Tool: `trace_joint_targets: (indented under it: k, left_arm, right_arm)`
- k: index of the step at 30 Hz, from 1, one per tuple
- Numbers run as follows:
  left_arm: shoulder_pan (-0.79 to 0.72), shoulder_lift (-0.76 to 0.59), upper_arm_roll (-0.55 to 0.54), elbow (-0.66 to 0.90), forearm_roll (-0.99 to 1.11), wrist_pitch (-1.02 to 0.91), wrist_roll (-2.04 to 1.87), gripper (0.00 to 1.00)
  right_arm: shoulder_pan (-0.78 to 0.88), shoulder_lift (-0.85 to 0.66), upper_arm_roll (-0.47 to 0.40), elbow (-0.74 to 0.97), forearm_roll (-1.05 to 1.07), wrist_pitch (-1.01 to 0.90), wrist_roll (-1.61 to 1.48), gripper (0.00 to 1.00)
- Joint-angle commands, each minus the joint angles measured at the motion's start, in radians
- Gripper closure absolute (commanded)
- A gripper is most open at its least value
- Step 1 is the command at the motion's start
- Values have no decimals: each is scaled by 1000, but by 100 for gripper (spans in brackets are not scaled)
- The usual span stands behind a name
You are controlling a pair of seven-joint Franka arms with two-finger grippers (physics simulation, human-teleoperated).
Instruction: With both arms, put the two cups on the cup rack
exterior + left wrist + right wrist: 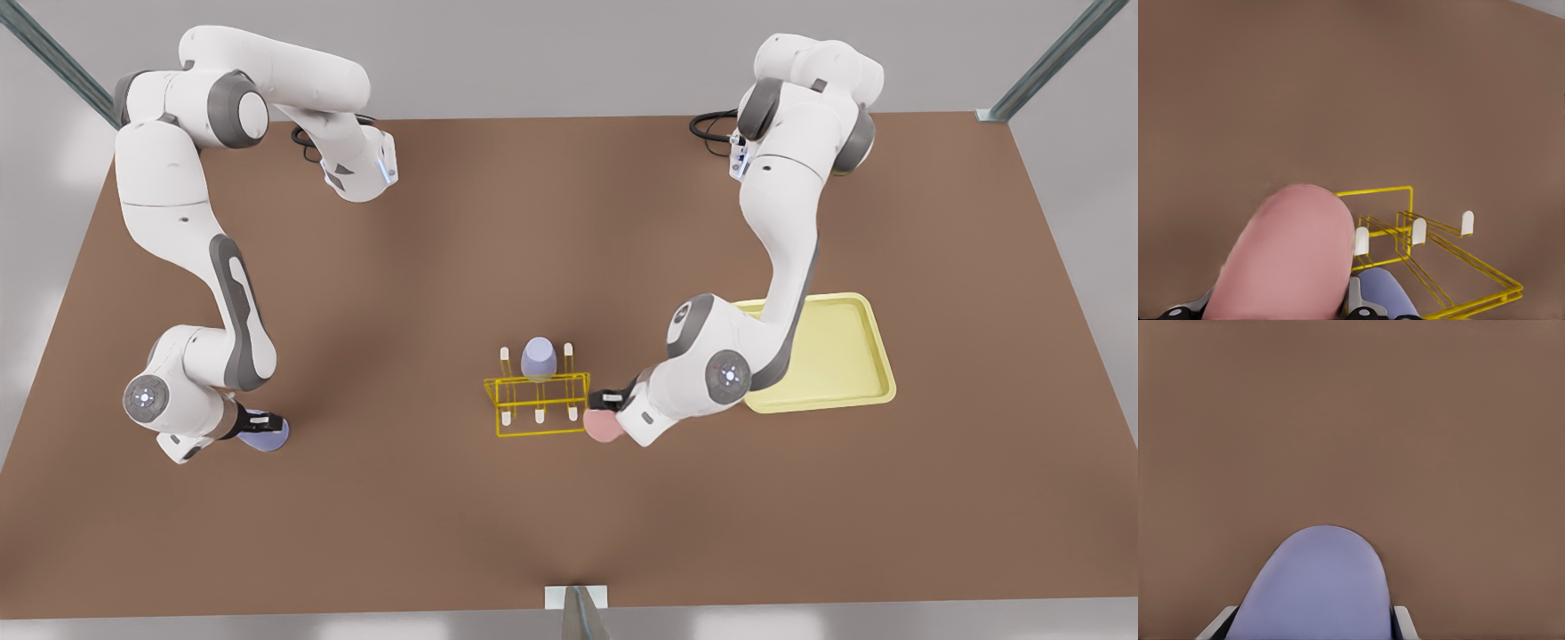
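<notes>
No legible text or markings.

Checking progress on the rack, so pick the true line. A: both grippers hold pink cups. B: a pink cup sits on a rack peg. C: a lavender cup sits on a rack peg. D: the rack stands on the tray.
C: a lavender cup sits over a back peg of the yellow cup rack, while the pink cup is in the left gripper beside it.

Two glossy white jointed robot arms (169, 204) (787, 222) have grey joint sections, black base cables, round wrist caps (blue-lit).
</notes>
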Motion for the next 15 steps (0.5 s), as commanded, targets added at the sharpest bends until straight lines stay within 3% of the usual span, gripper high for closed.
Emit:
trace_joint_targets:
  k: [1,8,9,15]
  left_arm:
    - [-3,0,-8,0,-10,-8,-554,16]
    - [-33,31,-31,19,-10,30,-557,14]
    - [-33,35,-31,19,-10,43,-556,0]
    - [-10,-15,6,19,-3,-3,-574,0]
  right_arm:
    - [-1,-3,11,7,-1,-26,-6,19]
    - [-2,-41,122,24,2,-69,-4,19]
    - [-1,-46,135,27,0,-74,-6,19]
    - [1,-82,263,29,105,-105,-12,19]
